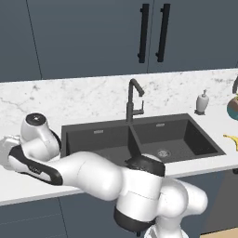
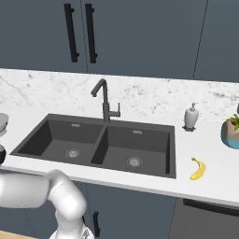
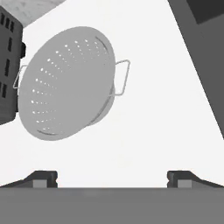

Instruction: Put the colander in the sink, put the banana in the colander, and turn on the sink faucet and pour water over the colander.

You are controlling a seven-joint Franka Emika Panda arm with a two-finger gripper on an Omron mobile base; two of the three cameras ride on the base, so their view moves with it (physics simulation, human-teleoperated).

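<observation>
The colander [image 3: 65, 83], a round light-grey perforated bowl with thin wire handles, lies on the white counter in the hand view. My gripper [image 3: 113, 179] hangs above and short of it, open, with nothing between the fingertips [image 3: 41, 178]. In the base views the colander shows as a sliver at the far left [image 1: 3, 151] [image 2: 2, 123], left of the dark double sink [image 1: 136, 142] [image 2: 99, 149]. The faucet [image 1: 134, 100] [image 2: 105, 100] stands behind the divider. The banana [image 1: 232, 141] [image 2: 198, 169] lies on the counter right of the sink.
A dark slotted object [image 3: 8, 65] stands right beside the colander. A white soap dispenser [image 1: 201, 102] [image 2: 190, 116] and a potted plant [image 1: 234, 107] [image 2: 231, 133] sit at the back right. My arm stretches low across the counter's front left.
</observation>
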